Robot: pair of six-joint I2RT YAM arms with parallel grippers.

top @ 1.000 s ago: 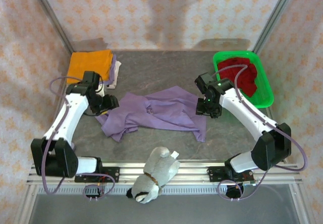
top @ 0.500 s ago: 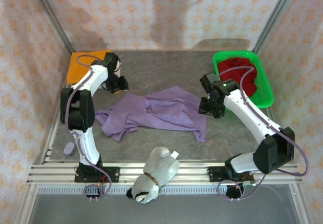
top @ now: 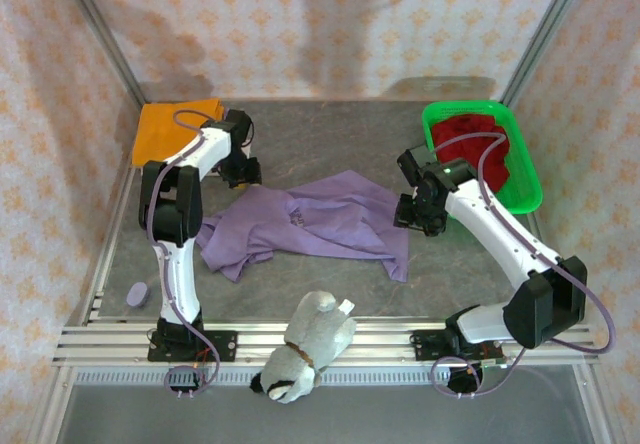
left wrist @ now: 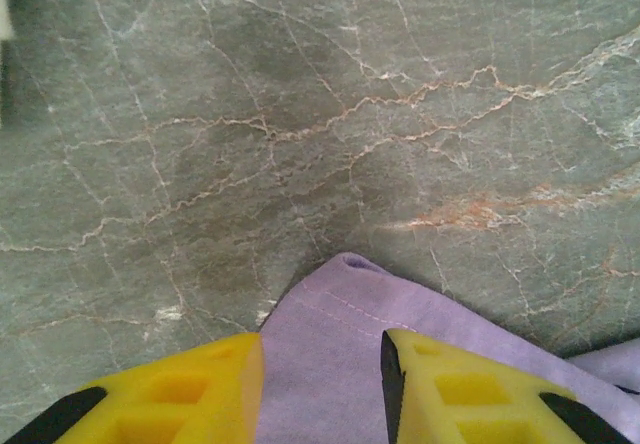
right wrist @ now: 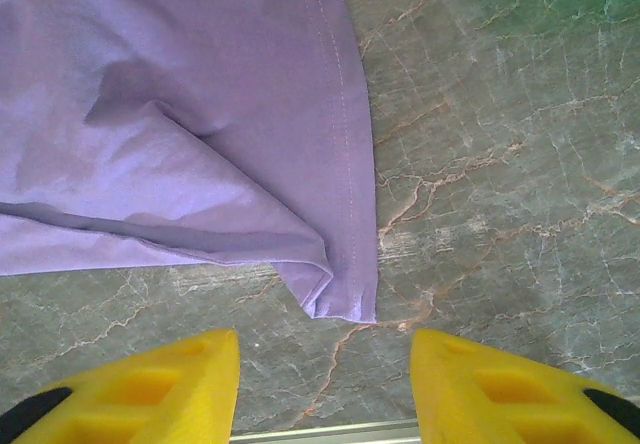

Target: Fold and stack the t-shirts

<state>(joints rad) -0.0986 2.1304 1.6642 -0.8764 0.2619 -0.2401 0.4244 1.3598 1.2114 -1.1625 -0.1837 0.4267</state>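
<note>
The lavender-purple t-shirt lies spread and rumpled mid-table. My left gripper is at its back-left corner. In the left wrist view that hemmed corner lies flat between the yellow fingers, which stand apart on either side of it; left gripper. My right gripper hovers open at the shirt's right edge, with the folded shirt corner just ahead of the gap; right gripper. An orange t-shirt lies folded at the back left. A dark red t-shirt is in the basket.
The green basket stands at the back right, close behind my right arm. A grey-and-white plush toy lies across the front rail. A small purple object sits by the left rail. Patterned walls close in the table.
My left arm swung from the shirt's left end to its back-left corner, and its jaws narrowed. My right gripper barely moved. The shirt has not visibly moved.
</note>
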